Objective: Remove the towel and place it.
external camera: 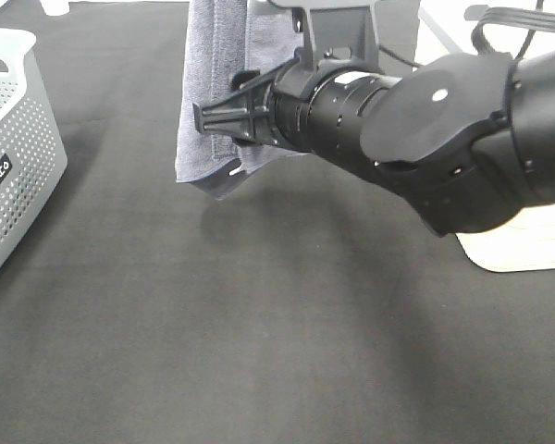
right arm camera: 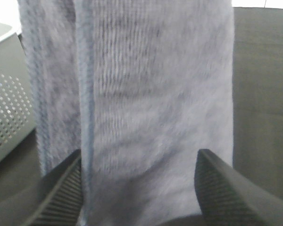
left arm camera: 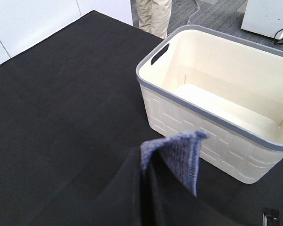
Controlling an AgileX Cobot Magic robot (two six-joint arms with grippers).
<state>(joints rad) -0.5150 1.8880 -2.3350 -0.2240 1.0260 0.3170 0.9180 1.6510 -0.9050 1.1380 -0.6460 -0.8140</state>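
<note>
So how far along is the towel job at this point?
Done: the towel is lifted and hangs above the black table. In hand: the left gripper is shut on a fold of it, and the right gripper stands open around the hanging cloth, not closed. Left: setting it down.

Right gripper [right arm camera: 139,157] jaws spread wide, straddling the towel [right arm camera: 155,84]. Left gripper [left arm camera: 153,181] clamped on a towel corner.

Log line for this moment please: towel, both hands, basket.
towel hanging above table | right hand open, jaws either side of towel | left hand shut on towel fold | cream basket: no towel inside
</note>
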